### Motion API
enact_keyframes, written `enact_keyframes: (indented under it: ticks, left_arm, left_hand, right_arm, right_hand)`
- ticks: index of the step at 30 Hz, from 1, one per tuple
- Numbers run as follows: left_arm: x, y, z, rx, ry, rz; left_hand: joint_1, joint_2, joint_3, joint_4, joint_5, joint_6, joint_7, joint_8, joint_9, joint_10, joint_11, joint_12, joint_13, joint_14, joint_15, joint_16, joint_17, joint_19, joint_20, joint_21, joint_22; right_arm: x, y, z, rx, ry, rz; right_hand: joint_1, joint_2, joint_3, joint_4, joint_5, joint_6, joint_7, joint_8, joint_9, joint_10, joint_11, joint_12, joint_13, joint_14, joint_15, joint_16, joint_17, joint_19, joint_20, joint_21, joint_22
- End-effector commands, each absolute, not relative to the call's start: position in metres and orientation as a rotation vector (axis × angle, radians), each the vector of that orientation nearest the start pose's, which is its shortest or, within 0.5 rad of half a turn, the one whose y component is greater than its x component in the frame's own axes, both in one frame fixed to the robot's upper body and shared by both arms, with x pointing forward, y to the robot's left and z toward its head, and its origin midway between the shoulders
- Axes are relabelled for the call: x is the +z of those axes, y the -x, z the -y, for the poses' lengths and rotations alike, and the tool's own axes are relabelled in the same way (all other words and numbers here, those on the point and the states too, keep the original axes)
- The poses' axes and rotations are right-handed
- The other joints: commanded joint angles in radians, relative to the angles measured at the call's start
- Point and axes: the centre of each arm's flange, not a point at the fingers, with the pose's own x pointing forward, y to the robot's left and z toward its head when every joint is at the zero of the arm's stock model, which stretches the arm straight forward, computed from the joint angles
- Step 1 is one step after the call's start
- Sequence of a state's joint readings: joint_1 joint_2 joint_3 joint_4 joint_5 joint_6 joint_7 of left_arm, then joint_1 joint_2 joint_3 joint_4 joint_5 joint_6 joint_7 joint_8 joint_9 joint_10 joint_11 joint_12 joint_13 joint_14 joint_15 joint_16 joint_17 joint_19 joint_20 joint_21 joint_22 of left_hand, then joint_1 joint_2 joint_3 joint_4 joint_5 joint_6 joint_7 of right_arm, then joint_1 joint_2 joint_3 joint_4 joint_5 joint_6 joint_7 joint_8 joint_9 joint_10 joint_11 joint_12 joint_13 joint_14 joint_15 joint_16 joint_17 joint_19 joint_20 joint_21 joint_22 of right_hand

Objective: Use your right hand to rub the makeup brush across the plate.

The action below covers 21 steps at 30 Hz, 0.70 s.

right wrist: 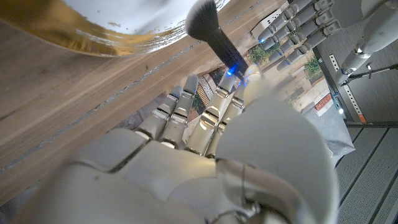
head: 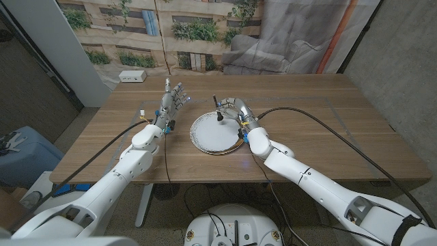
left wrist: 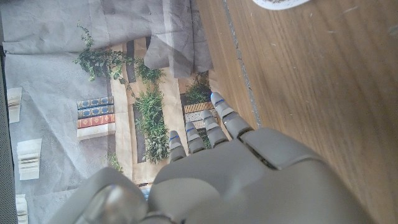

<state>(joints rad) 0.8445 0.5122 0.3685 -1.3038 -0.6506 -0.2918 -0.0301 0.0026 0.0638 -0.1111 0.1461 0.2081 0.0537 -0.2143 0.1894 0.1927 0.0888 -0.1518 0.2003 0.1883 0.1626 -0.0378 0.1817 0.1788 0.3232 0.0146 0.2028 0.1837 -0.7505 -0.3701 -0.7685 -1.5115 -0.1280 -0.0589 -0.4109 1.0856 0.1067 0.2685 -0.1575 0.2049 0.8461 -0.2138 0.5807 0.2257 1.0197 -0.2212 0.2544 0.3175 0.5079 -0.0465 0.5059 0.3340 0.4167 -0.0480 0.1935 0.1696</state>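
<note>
- Head view: wooden desk (head: 321, 130); a small white box (head: 133, 76) sits near its far left corner, well apart from the work area.
- Black cables (head: 321, 123) trail across the desk from both arms; the right arm's cable runs off toward the near right edge.
- Backdrop behind the desk: printed cloth (head: 177, 27) with plants and book shelves, a grey sheet beside it.
- White plate (head: 213, 134) with a gold-toned rim lies near the desk's middle, between the two arms. Nothing lies in it; the brush tip is held above it.
- Right robot hand (head: 237, 113) is at the plate's far right edge, fingers curled around the makeup brush (head: 218, 109); the dark handle sticks up past the fingers.
- Right wrist view: the brush's (right wrist: 208, 28) bristle head hovers above the plate (right wrist: 118, 31) by its rim, the handle gripped between fingers (right wrist: 180, 106) and thumb side.
- Left robot hand (head: 173, 99) stands just left of the plate, apart from it, fingers spread and pointing away, holding nothing.
- Left wrist view: the left robot hand's (left wrist: 224, 162) fingers (left wrist: 222, 112) are extended above the desk's wood, with the plate's edge (left wrist: 280, 4) at the frame corner.
</note>
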Motion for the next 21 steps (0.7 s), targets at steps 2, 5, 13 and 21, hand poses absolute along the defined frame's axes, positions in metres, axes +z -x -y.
enact_keyframes:
  ticks: [2, 5, 13, 21]
  left_arm:
    - [-0.028, -0.652, -0.291, -0.207, 0.041, 0.595]
    - [-0.028, -0.652, -0.291, -0.207, 0.041, 0.595]
    - [-0.028, -0.652, -0.291, -0.207, 0.041, 0.595]
    - [-0.028, -0.652, -0.291, -0.207, 0.041, 0.595]
  left_hand:
    - [0.001, 0.013, -0.004, 0.003, 0.006, 0.000, -0.007, 0.007, 0.002, 0.003, -0.005, 0.007, 0.003, 0.008, -0.013, 0.003, 0.002, 0.009, 0.004, 0.007, 0.005]
    - [0.001, 0.013, -0.004, 0.003, 0.006, 0.000, -0.007, 0.007, 0.002, 0.003, -0.005, 0.007, 0.003, 0.008, -0.012, 0.003, 0.002, 0.008, 0.005, 0.007, 0.005]
    - [0.001, 0.013, -0.004, 0.003, 0.006, 0.000, -0.007, 0.007, 0.002, 0.003, -0.006, 0.007, 0.003, 0.008, -0.013, 0.003, 0.002, 0.008, 0.005, 0.007, 0.005]
    - [0.001, 0.013, -0.004, 0.003, 0.006, 0.000, -0.007, 0.007, 0.002, 0.003, -0.004, 0.007, 0.003, 0.009, -0.013, 0.003, 0.002, 0.009, 0.004, 0.007, 0.005]
  right_arm:
    - [-0.027, -0.610, 0.086, 0.074, 0.672, 0.685]
    - [-0.025, -0.608, 0.092, 0.061, 0.675, 0.679]
    - [-0.017, -0.601, 0.116, 0.005, 0.709, 0.668]
    - [-0.011, -0.598, 0.138, -0.051, 0.785, 0.658]
  right_hand:
    - [-0.005, 0.009, -0.006, 0.000, 0.003, -0.002, 0.001, 0.005, 0.004, 0.008, 0.001, 0.005, 0.004, 0.007, -0.165, -0.002, 0.002, 0.006, -0.024, 0.007, 0.005]
    - [-0.006, 0.008, -0.006, 0.000, 0.003, -0.002, 0.001, 0.005, 0.004, 0.008, 0.001, 0.005, 0.004, 0.006, -0.165, -0.003, 0.002, 0.005, -0.023, 0.007, 0.005]
    - [-0.009, 0.008, -0.007, 0.001, 0.003, -0.004, 0.001, 0.005, 0.003, 0.009, 0.001, 0.005, 0.005, 0.006, -0.165, -0.004, 0.002, 0.004, -0.020, 0.006, 0.005]
    - [-0.010, 0.008, -0.009, 0.001, 0.003, -0.006, 0.001, 0.004, 0.003, 0.008, 0.001, 0.004, 0.005, 0.006, -0.165, -0.004, 0.002, 0.002, -0.018, 0.006, 0.005]
